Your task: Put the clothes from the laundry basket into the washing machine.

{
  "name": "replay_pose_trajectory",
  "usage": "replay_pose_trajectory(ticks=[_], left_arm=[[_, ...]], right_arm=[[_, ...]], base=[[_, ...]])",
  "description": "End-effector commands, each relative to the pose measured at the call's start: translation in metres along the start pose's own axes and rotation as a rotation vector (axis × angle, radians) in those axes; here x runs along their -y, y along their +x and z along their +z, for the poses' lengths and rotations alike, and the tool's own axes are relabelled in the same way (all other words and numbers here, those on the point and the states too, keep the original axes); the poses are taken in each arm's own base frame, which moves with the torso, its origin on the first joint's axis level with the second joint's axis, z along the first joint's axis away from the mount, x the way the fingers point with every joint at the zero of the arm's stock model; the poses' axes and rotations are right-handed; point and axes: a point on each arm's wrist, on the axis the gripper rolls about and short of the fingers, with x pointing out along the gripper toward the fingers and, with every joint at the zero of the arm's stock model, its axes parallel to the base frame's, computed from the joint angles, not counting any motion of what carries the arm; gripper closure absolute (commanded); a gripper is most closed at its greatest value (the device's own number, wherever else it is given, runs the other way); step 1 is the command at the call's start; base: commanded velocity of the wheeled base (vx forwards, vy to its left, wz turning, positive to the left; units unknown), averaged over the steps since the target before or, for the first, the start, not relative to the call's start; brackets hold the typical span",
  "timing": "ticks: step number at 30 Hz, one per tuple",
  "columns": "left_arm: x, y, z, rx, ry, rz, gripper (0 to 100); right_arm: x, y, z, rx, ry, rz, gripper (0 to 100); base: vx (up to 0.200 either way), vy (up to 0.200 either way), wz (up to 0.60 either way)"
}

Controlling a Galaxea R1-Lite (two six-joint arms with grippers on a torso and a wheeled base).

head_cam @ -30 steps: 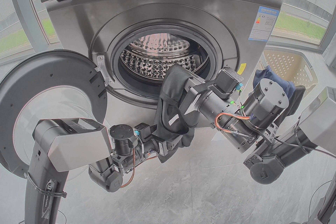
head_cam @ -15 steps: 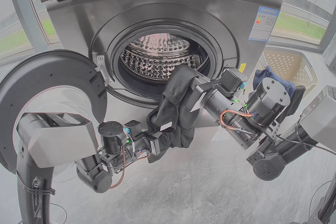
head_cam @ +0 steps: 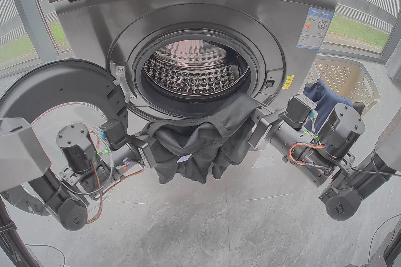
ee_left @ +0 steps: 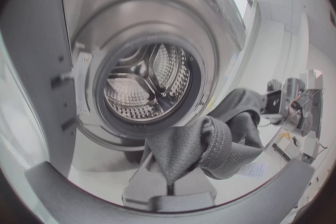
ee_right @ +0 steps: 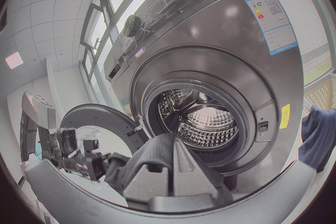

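**Grey cloth at the drum's mouth, pinched from both ends**

Holds the left arm low on the left side, forearm close to level, with the left gripper [head_cam: 147, 149] just past the edge of the swung-open door [head_cam: 54, 88], in front of the opening's lower left rim. Clamps one end of the dark grey garment [head_cam: 200, 134] there, fingers [ee_left: 147, 184] pressed together on a bunched fold, no gap left between them.

Brings the right arm in from the right side, wrist tilted up toward the washing machine [head_cam: 188, 9], with the right gripper [head_cam: 255, 119] just beside the lower right rim of the round opening. Grips the garment's other end, closed tight on cloth as well.

Hangs as a sagging band between the two grippers, right end higher than left, outside the drum [head_cam: 190, 67] and in front of the opening's lower rim; cannot tell whether touching that rim. Droops in loose folds from the middle toward the floor [head_cam: 209, 217] without reaching it. Shows a fine mesh knit, a ribbed band rolled over near the left gripper, and a small white label [head_cam: 182, 158] on the hanging part.

Leaves a dark blue garment [head_cam: 321, 96] draped in the beige laundry basket [head_cam: 351, 76], to the right of the machine and behind the right arm.
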Motion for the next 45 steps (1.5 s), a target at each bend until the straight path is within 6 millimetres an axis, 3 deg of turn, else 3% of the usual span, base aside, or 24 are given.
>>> replay_pose_trajectory(ticks=[1, 10, 28, 38, 45], left_arm=[[0.010, -0.025, 0.044, 0.137, 0.024, -0.016, 100], [0.002, -0.033, 0.058, 0.186, 0.046, 0.019, 100], [0.001, -0.031, 0.053, 0.161, 0.055, -0.006, 100], [0.001, -0.036, 0.026, 0.040, 0.093, -0.048, 100], [-0.002, -0.037, 0.042, 0.101, 0.096, -0.043, 100]], right_arm=[[0.004, -0.011, 0.014, 0.020, -0.005, -0.019, 100], [0.003, -0.006, 0.027, 0.082, -0.001, -0.047, 100], [0.016, -0.006, 0.042, 0.134, -0.014, -0.088, 100], [0.014, -0.007, 0.054, 0.173, -0.014, -0.086, 100], [0.027, -0.007, 0.052, 0.169, -0.020, -0.128, 100]], base=[[0.000, 0.000, 0.00], [0.000, 0.000, 0.00], [0.000, 0.000, 0.00], [0.000, 0.000, 0.00], [0.000, 0.000, 0.00]])
